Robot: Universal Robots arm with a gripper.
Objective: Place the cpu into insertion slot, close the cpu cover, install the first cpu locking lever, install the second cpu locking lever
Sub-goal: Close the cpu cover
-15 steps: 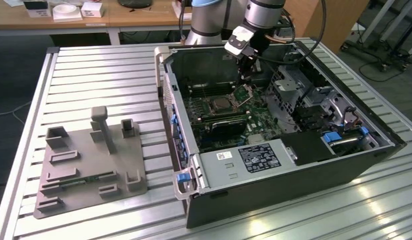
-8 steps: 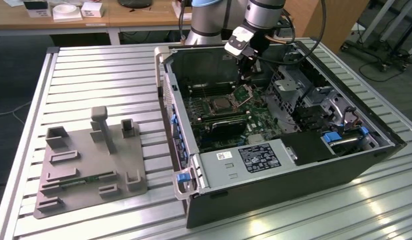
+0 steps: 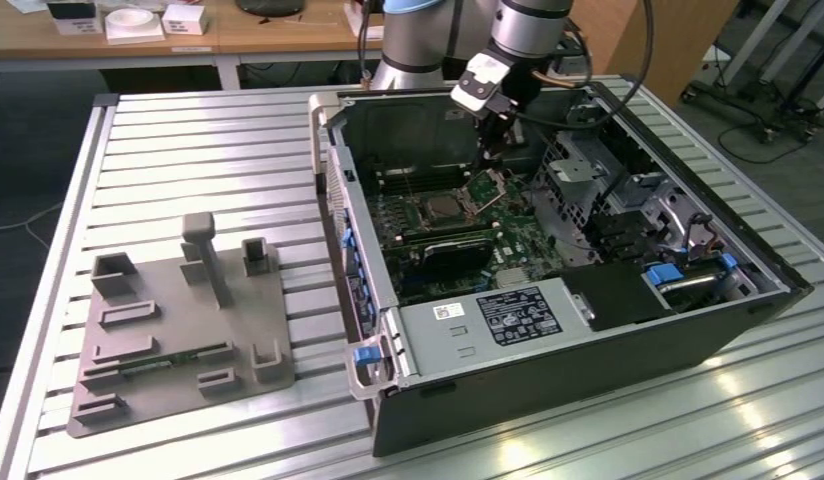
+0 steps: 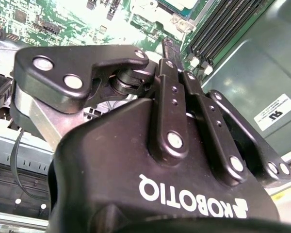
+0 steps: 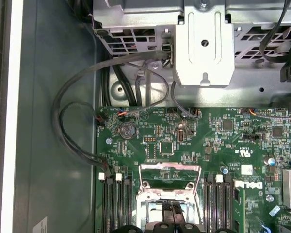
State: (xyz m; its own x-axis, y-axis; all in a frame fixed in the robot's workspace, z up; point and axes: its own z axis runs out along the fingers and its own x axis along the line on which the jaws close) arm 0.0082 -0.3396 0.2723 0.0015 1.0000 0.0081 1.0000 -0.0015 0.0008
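Black gripper (image 3: pixel 496 152) is hung over the square metal-rimmed insertion slot (image 5: pixel 150 206), fingers (image 5: pixel 167 216) pressed together on nothing visible, seemingly placed for pushing down the raised thin silvery cpu cover (image 5: pixel 169 175).

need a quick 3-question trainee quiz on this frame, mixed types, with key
1. Fill in: on the table, the grey fixture plate lies to the exterior view's ___ of the computer case.
2. True or false: the cpu cover lies flat over the insertion slot.
3. The pincer is nearest: A the fixture plate, B the insertion slot, C the bare table.
Key: 1 left; 2 false, it stands raised; 3 B.
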